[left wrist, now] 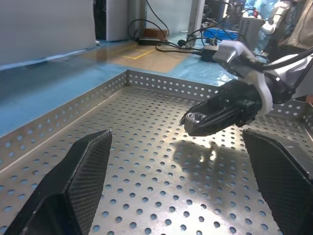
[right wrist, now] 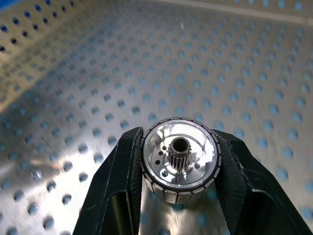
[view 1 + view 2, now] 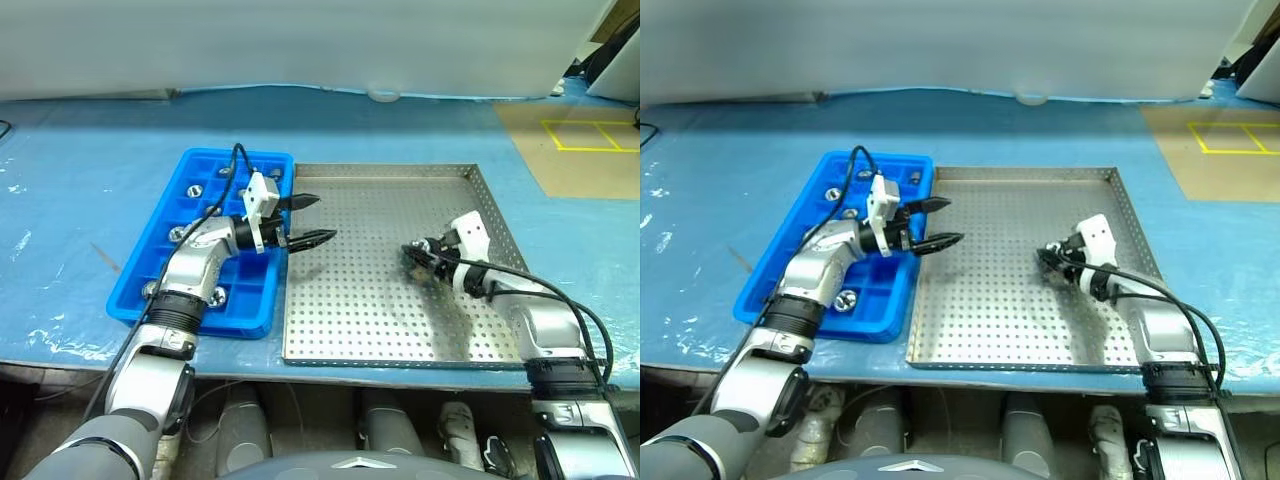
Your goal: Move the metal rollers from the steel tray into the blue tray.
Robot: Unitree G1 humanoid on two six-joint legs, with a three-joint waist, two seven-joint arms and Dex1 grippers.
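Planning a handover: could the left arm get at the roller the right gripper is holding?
Probably yes. The left gripper hangs open over the steel tray, fingers aimed at the right gripper, which is shut on the metal roller. Only bare tray floor lies between them.

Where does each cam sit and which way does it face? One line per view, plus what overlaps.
Left eye, right eye views: on the head, looking forward and down at the steel tray and blue tray; both arms show, left gripper open, right gripper shut on a metal roller.
Left wrist view: on the left wrist, looking across the steel tray at the right gripper; own fingers show.
Right wrist view: on the right wrist, looking at the roller over the tray floor; own fingers clamp it.
Shared: both wrist views show the held roller.
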